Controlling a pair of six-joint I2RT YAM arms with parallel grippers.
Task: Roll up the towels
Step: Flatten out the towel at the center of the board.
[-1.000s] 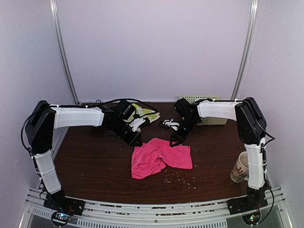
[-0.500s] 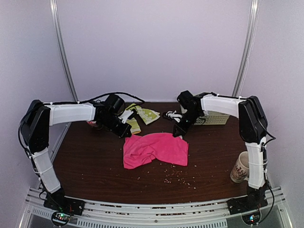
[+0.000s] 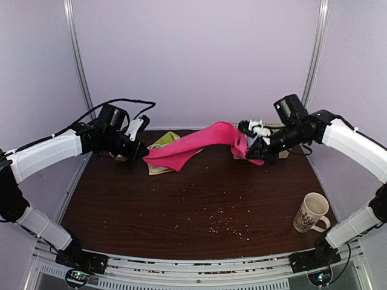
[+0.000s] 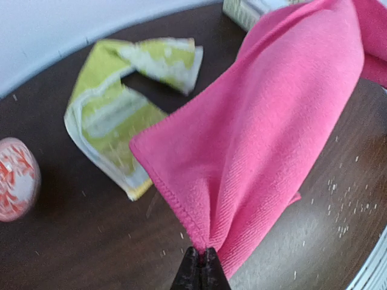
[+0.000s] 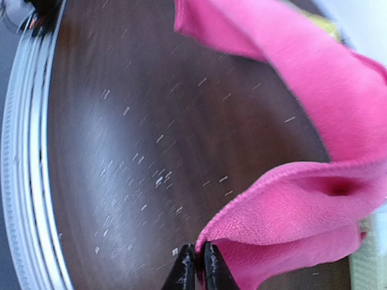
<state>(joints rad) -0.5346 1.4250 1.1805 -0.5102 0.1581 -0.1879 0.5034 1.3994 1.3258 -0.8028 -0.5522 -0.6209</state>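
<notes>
Stretching above the far part of the dark table [image 3: 151, 211], the hot-pink towel [image 3: 202, 140] hangs in mid-air, its long axis running left to right (billowing upward). The yellow-green cloth [image 4: 103, 121] lies under its left end. The left gripper [image 4: 201, 269] and right gripper [image 5: 195, 266] each pinch one towel end, equally near; lowering it flat seems next.

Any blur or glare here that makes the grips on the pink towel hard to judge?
Top view: soft but evenly lit, pink towel reads clearly. Left wrist: weave sharp near the left gripper, background soft. Right wrist: crumbs smeared into streaks, pale sheen on the table, right gripper readable.
</notes>
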